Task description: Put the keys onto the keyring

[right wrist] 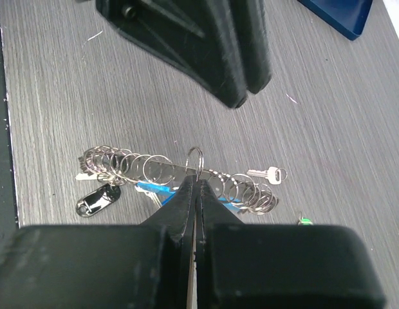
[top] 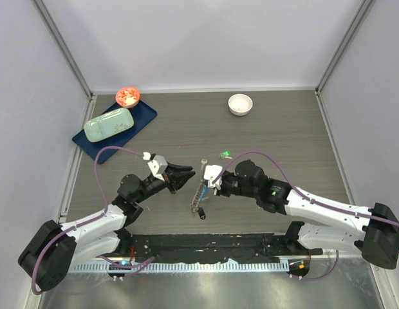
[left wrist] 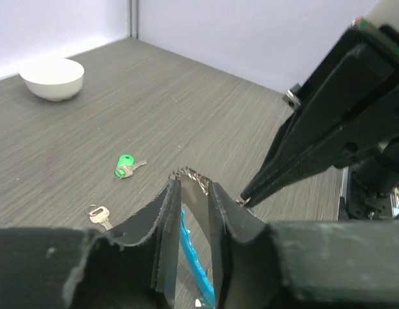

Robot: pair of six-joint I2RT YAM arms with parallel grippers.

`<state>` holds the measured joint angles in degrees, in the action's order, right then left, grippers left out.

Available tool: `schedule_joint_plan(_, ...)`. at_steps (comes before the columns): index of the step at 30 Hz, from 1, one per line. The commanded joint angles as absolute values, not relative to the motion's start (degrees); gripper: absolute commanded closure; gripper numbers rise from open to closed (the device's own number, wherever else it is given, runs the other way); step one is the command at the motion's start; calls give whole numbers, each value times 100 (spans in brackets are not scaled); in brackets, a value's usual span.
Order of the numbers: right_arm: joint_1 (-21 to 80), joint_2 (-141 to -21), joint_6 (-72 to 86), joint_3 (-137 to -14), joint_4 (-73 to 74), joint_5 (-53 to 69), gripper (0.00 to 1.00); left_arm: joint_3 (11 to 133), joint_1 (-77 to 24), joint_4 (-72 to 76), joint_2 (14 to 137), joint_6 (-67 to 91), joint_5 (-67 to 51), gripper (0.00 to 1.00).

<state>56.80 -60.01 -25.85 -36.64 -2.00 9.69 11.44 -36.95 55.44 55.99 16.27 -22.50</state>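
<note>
The top view takes in the far table: a white bowl and a blue tray bearing a mint case and a small red dish. There the keyring is a mere silvery streak at mid-front, between the two arms. The right wrist view shows its make: a row of thin, shiny wire rings overlapping like a loose coil, with a light-blue strip under it. The left wrist view shows the green key whole, lying apart on the table, whereas the right wrist view catches only a sliver of it. The right gripper has its fingers pressed together, pinching one ring upright at mid-chain. The left gripper stands slightly parted with nothing between its fingers, and its tips are close to the chain. A silver key lies just beside one end of the chain and a glossy black key lies by the other; whether either is linked on I cannot tell. The fingers are matt black wedges, and the tabletop is grey with a fine wood grain
</note>
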Motion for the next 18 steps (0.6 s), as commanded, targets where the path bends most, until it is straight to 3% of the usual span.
schedule_joint_plan(1,5704,-6003,-2760,-4113,-343,1002,99,1125,-3674,5318,5493,722,-2724,69)
schedule_joint_plan(5,5695,-6012,-2830,-4219,-124,1037,99,1238,-3674,4932,5414,63,-3111,57)
schedule_joint_plan(8,5704,-6012,-2874,-4298,-35,1072,99,1414,-3674,4439,5414,-500,-3401,53)
schedule_joint_plan(18,5704,-6012,-2900,-4412,255,1274,99,1951,-3674,3587,5686,-1537,-4113,52)
